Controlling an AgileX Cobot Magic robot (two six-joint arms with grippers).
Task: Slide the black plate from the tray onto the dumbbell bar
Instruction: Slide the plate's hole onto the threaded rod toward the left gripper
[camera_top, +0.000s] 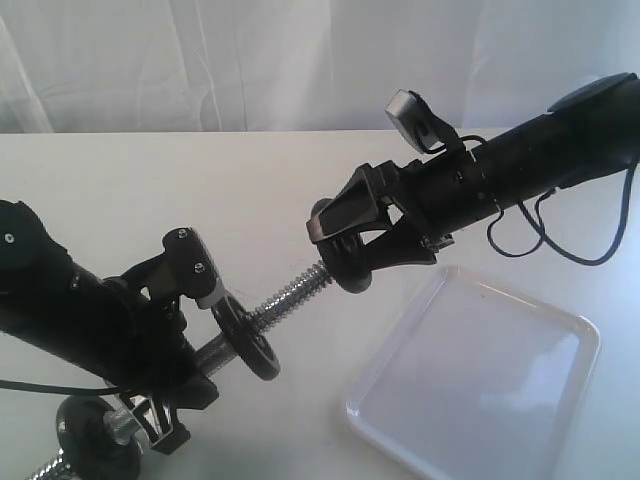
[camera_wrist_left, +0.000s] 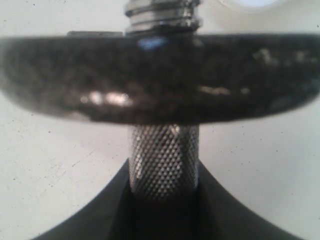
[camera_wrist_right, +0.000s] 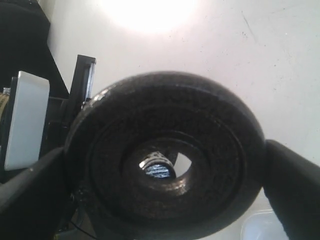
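Note:
The black plate (camera_wrist_right: 165, 125) sits between my right gripper's (camera_wrist_right: 164, 167) two fingers, which are shut on its rim. Through its centre hole the threaded tip of the dumbbell bar (camera_wrist_right: 159, 168) shows, slightly off centre. In the exterior view the plate (camera_top: 350, 275) meets the threaded end of the bar (camera_top: 295, 290), with the right gripper (camera_top: 345, 245) above the table. My left gripper (camera_top: 185, 345) is shut on the bar's knurled middle (camera_wrist_left: 164, 165), just behind a black disc (camera_wrist_left: 160, 80) that sits on the bar. The white tray (camera_top: 480, 370) lies empty at the lower right.
A second black disc (camera_top: 95, 435) is on the bar's other end at the lower left, near the table's front. The bar slants from there up toward the middle. A corner of the tray (camera_wrist_right: 260, 227) shows below the plate. A white curtain hangs behind the table.

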